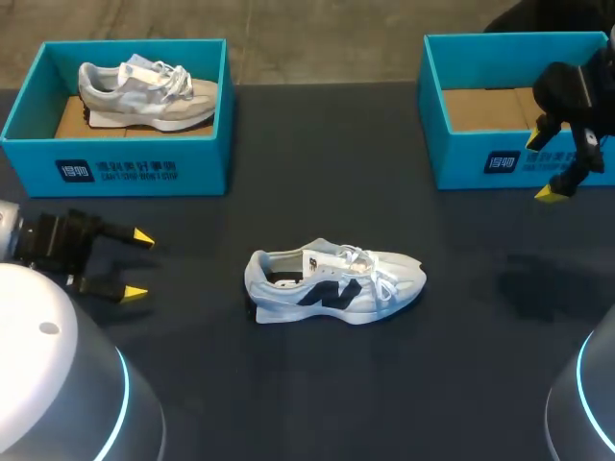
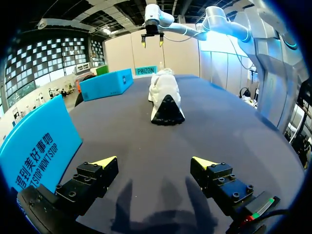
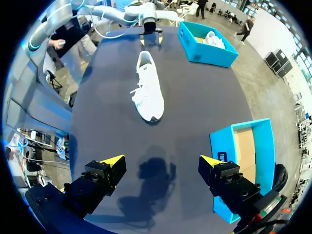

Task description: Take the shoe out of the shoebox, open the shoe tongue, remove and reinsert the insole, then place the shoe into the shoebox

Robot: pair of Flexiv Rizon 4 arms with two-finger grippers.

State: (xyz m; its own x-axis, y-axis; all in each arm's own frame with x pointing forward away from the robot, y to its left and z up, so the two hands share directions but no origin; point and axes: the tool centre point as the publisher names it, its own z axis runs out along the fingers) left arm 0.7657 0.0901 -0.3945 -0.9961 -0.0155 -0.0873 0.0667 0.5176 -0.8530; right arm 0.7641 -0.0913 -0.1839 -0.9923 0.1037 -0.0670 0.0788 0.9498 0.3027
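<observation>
Shows the white shoe (image 1: 336, 283) with a dark side logo standing on its sole near the middle of the dark table (image 1: 288, 394), out of any box, heel toward the left arm and toe toward the right. Puts the left gripper (image 1: 139, 264) low over the table, well apart from the heel, fingers spread wide and holding nothing; confirms as much from the left wrist, with yellow tips either side of bare tabletop and the heel straight ahead. Finds the right gripper (image 1: 545, 165) hanging above the table in front of the empty shoebox (image 1: 480, 163), likewise released and empty (its wrist view looks down on the toe, with that box beside one finger). Leaves a second shoebox (image 1: 115, 173) at the far left corner with a grey shoe (image 1: 144, 91) inside, apparently no part of this round. Suggests the take-out step is done and the tongue-opening step comes next: laces (image 1: 370, 264) appear loose, insole hard to make out inside the collar. Reads as a staging pose, one arm at each end of the shoe so that one can pin the heel while the other works the upper. Points to a light, floppy upper likely to slide on the smooth surface unless braced first
</observation>
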